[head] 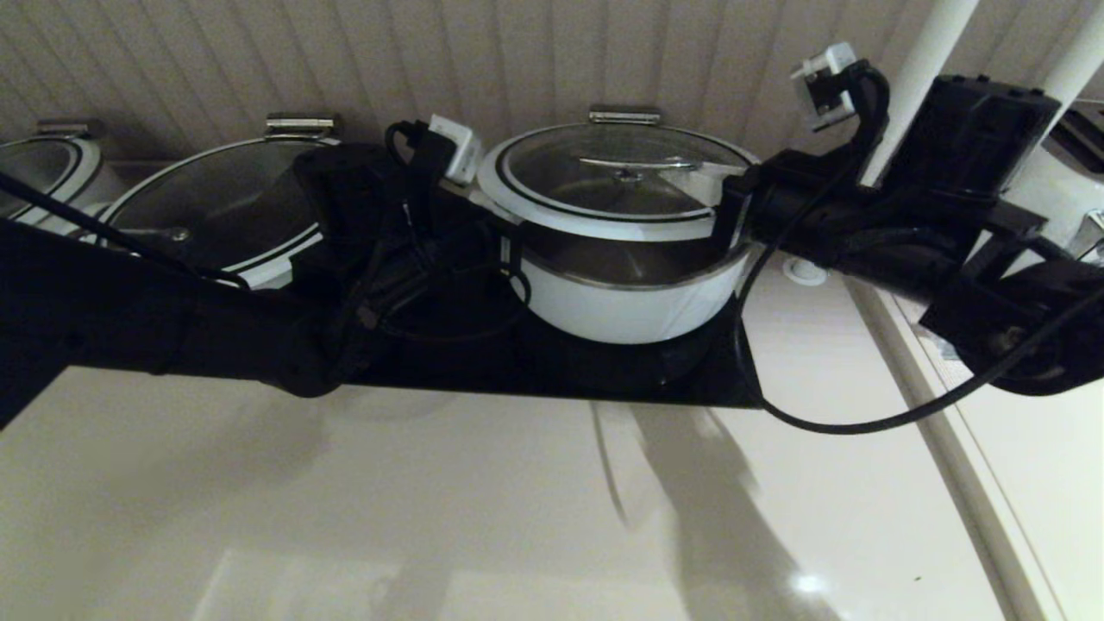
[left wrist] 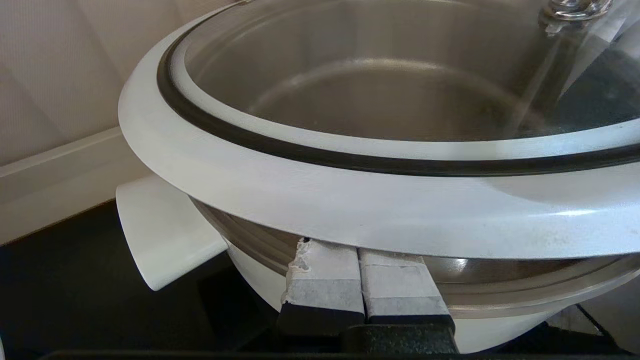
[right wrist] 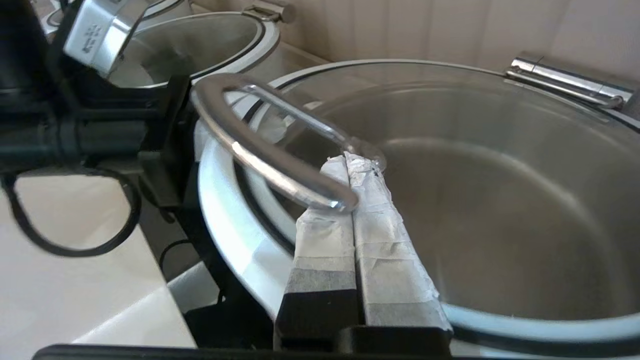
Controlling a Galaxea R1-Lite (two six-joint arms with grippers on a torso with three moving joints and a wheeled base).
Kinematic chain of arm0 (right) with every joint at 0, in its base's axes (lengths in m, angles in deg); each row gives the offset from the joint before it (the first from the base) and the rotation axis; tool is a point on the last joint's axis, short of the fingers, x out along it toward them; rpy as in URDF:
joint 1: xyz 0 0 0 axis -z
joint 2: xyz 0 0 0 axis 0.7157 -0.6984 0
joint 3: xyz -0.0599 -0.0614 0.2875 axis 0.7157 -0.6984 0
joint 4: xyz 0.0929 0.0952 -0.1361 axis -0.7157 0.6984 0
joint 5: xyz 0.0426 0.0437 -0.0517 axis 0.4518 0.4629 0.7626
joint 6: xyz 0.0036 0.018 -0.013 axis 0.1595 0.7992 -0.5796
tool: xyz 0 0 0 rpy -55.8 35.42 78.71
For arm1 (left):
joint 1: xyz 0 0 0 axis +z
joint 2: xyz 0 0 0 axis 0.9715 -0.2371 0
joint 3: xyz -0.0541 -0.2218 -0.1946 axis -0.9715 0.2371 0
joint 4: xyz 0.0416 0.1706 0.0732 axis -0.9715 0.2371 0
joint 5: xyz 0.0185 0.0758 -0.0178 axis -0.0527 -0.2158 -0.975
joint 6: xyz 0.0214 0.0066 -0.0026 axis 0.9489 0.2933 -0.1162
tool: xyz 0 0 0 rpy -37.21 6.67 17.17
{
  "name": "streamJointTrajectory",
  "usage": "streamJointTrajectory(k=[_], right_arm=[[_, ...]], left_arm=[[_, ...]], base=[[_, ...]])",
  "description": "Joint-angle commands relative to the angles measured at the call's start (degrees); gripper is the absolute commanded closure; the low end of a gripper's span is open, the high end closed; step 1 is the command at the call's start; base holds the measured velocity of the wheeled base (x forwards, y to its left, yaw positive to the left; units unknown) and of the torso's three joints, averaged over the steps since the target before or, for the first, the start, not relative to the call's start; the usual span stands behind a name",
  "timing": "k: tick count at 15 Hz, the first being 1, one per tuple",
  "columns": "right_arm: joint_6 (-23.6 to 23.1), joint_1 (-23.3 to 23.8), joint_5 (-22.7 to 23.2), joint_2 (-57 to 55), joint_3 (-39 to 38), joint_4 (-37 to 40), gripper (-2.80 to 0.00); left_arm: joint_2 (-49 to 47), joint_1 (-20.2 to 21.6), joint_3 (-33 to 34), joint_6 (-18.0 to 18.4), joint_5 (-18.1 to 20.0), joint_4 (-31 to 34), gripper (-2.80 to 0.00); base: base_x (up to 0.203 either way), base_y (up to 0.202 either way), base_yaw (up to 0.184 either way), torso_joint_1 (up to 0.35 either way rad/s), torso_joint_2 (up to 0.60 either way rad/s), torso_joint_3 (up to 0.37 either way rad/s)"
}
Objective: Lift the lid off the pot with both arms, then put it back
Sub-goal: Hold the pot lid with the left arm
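Note:
The lid (head: 586,220) is tilted, its front raised off the white pot (head: 630,306) while the hinge bracket (head: 624,115) stays at the back. My left gripper (left wrist: 357,252) is shut, with its taped fingertips pressed up under the lid's white rim (left wrist: 350,200), next to the pot's stubby side handle (left wrist: 160,230). My right gripper (right wrist: 347,160) is shut and lies on the glass, its fingers passing under the curved steel handle (right wrist: 260,150). It also shows in the head view (head: 694,181). The pot's steel inside shows through the gap (head: 630,259).
A wider lidded pot (head: 216,207) stands to the left, partly behind my left arm (head: 259,328), and another (head: 43,168) at far left. The pots sit on a black cooktop (head: 561,375) against the ribbed wall. Pale counter (head: 517,517) lies in front; white posts (head: 923,69) stand at right.

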Motion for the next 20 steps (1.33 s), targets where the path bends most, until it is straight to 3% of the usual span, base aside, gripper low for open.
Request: streamJointTrajectory(k=[1, 10, 20], right_arm=[[-0.05, -0.02, 0.06, 1.38, -0.52, 0.15, 0.00], [0.91, -0.02, 0.06, 4.88, -2.10, 1.55, 0.00], [1.10, -0.02, 0.06, 13.41, -9.40, 8.82, 0.00]], left_arm=[[0.05, -0.01, -0.02, 0.04, 0.05, -0.32, 0.00], [-0.48, 0.17, -0.19, 0.04, 0.05, -0.32, 0.00], [-1.97, 0.17, -6.08, 0.04, -0.48, 1.35, 0.00]], base=[[0.000, 0.000, 0.000, 0.000, 0.00, 0.000], [0.000, 0.000, 0.000, 0.000, 0.00, 0.000], [0.000, 0.000, 0.000, 0.000, 0.00, 0.000]])
